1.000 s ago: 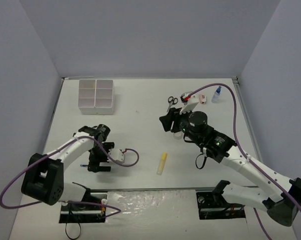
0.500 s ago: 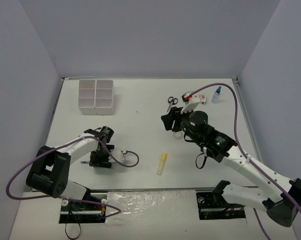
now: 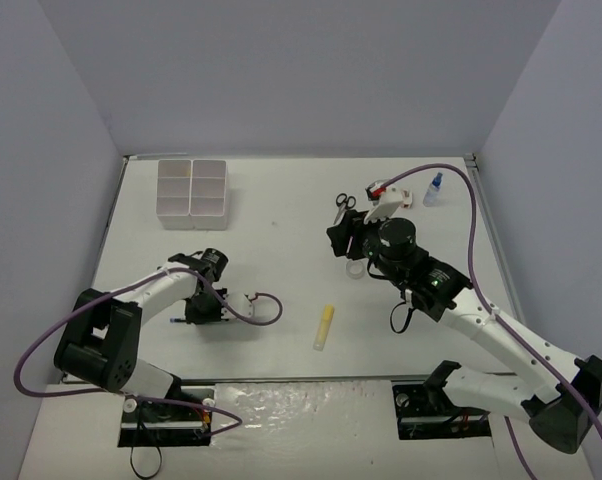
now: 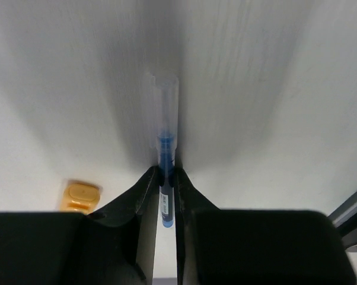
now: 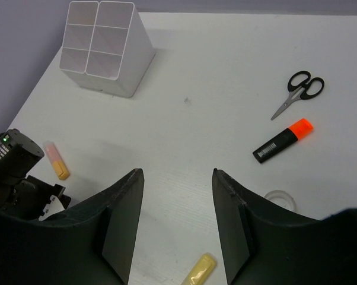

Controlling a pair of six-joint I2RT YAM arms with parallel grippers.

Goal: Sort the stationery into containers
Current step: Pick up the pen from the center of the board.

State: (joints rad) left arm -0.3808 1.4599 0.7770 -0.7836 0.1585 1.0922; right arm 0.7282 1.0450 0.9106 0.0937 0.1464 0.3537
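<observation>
The left gripper (image 4: 168, 175) is clamped on a clear, blue-inked pen (image 4: 166, 113) low at the table (image 3: 281, 200), on the near side of the organizer tray (image 3: 192, 188). The right gripper (image 5: 177, 175) hangs open and empty, well right of the tray.

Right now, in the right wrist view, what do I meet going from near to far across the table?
Nearest first: yellow stick → tape ring → marker → tray. I left out the scissors and the pink-orange stick; their depths overlap others.
</observation>
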